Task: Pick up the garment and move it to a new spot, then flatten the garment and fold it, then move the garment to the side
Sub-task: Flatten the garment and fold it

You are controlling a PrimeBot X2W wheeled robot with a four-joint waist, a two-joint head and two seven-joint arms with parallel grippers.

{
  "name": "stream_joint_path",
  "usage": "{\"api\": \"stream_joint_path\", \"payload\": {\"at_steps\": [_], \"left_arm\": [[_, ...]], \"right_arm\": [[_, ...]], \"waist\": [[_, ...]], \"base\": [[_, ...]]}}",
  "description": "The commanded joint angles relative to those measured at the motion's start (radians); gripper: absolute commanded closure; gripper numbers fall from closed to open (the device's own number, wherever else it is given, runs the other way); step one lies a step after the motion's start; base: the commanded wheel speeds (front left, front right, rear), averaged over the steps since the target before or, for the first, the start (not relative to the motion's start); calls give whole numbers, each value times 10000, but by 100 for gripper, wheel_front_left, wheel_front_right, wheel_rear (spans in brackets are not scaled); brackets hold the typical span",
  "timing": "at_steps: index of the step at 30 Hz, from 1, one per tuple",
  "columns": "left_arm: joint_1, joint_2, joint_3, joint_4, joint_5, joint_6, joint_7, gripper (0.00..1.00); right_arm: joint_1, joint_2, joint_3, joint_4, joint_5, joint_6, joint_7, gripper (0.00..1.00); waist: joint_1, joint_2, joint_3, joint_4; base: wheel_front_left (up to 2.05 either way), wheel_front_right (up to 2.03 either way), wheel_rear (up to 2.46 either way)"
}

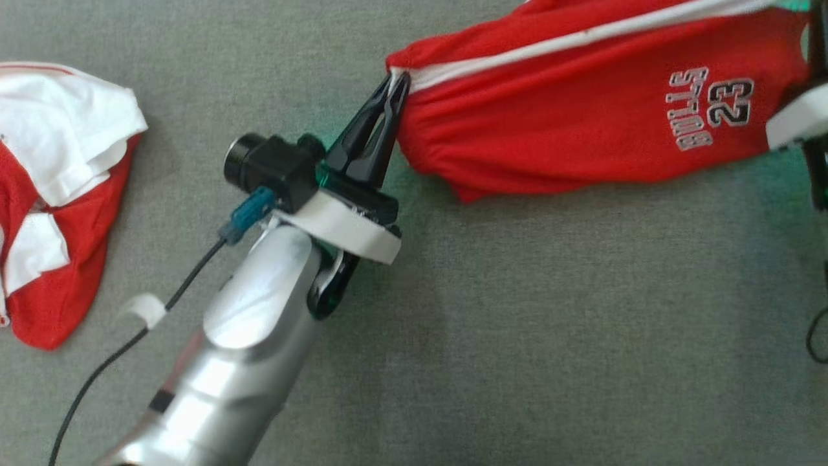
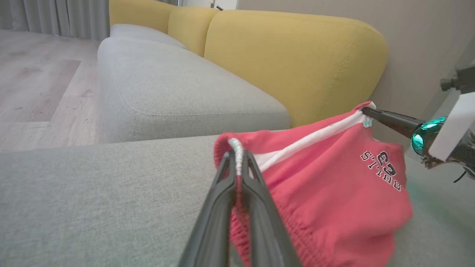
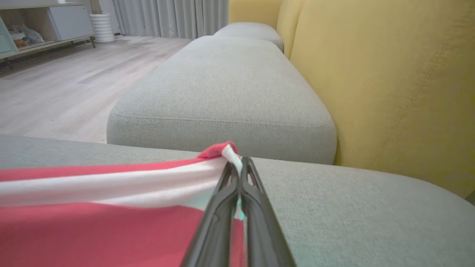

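Left gripper (image 1: pixel 396 84): mine, clamped tight with no gap between the jaws. It pinches the white-corded corner at the near end of the garment (image 1: pixel 582 129).
Right gripper (image 3: pixel 239 165): mine too, squeezed just as hard. It nips the opposite corner, where the white stripe (image 3: pixel 111 181) runs out.
Garment: red shorts printed "BULLS 23", strung between my two grippers above the grey cushion (image 1: pixel 517 336). The striped top edge is pulled taut and the body sags below it. I cannot tell whether the lowest fold touches the cushion.
Left arm: my silver forearm (image 1: pixel 259 323) comes up from the lower left of the head view and slants up and to the right. The wrist camera (image 1: pixel 265 165) sits on its left flank, and the fingers point up-right into the corner they hold.
Right arm: my white wrist mount (image 1: pixel 799 120) sits at the right edge of the head view, in front of the garment's far end. In the left wrist view its fingers reach in from the right, nearly level.
Second garment (image 1: pixel 58 194): red and white, crumpled on the same cushion at the far left, well apart from my load.
Behind: the yellow backrest (image 2: pixel 297 63).
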Motion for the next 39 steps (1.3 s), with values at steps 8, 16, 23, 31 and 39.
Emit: {"api": "stream_joint_path", "payload": {"at_steps": [8, 16, 23, 31, 39], "left_arm": [[-1353, -5, -12, 689, -137, 22, -186, 100], [-1598, -40, 237, 403, 41, 20, -203, 79], [-1334, -48, 466, -70, 148, 19, -205, 0], [495, -49, 2236, -2225, 1173, 717, -205, 0], [2873, -50, 3171, -4456, 1905, 1072, -206, 0]], "right_arm": [[-1702, -426, 980, 1440, -300, -9, -177, 100], [-2927, -102, 1684, 2902, -237, -9, -749, 100], [-3340, 118, 1886, 3750, 310, -9, -1310, 0], [-2847, -58, 1994, 4428, 1544, -9, -1053, 0], [-1902, -548, 2625, 4818, 3280, -9, 1246, 0]], "waist": [[-2, 0, 615, 222], [-2, 0, 1009, 246], [-2, 0, 1047, 294], [-2, 0, 573, 395], [-2, 0, 172, 864]], "base": [[0, 0, 0], [0, 0, 0], [0, 0, 0], [0, 0, 0], [0, 0, 0]]}}
